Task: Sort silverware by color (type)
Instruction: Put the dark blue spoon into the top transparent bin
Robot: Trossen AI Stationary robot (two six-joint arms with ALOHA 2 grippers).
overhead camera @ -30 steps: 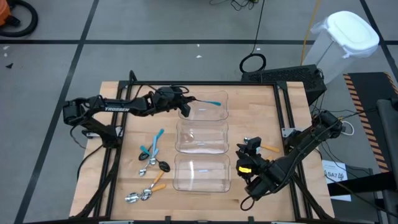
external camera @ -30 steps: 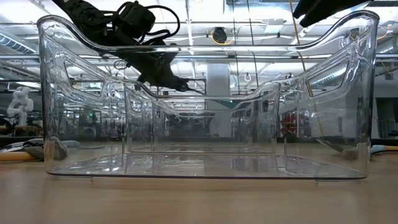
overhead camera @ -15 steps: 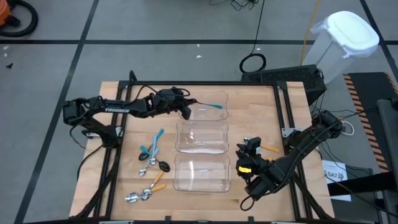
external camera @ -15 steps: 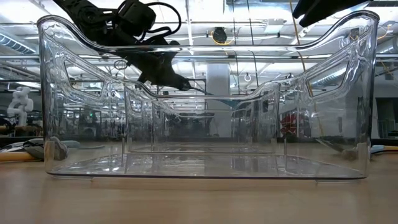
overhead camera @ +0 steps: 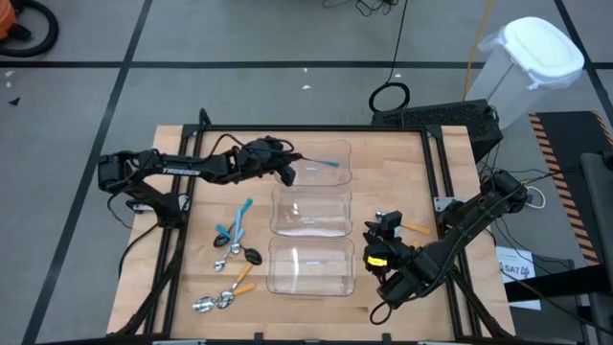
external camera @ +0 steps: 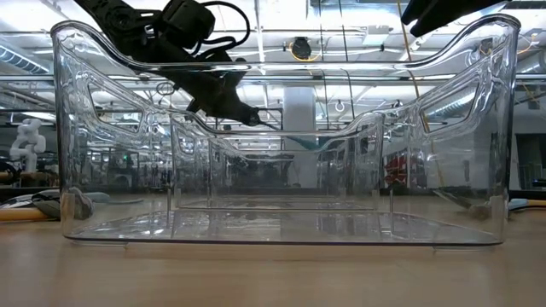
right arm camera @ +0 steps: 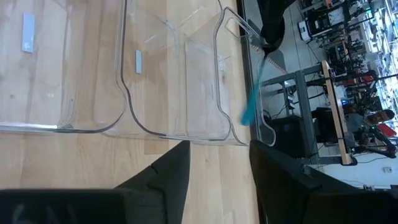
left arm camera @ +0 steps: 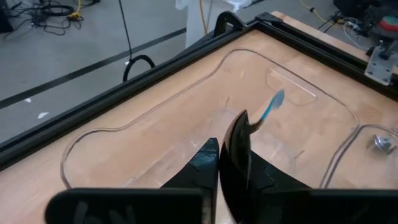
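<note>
On the table's left lie most of the unsorted spoons (overhead camera: 233,251), handles blue and orange, well apart from both arms. The left gripper (overhead camera: 285,171) hangs over the far bin (overhead camera: 337,179), its fingers nearly together on the bowl end of a blue-handled spoon (overhead camera: 327,163); the handle runs rightward from the fingertips, above the bin's floor, so release looks close. The right gripper (overhead camera: 388,228), open and empty, waits beside the near bins. The wooden table (overhead camera: 402,163) stands on grey floor.

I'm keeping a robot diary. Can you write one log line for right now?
left gripper: over far bin, blue-handled spoon at its fingertips | right gripper: open, waiting beside near bin | loose spoons: on table
</note>
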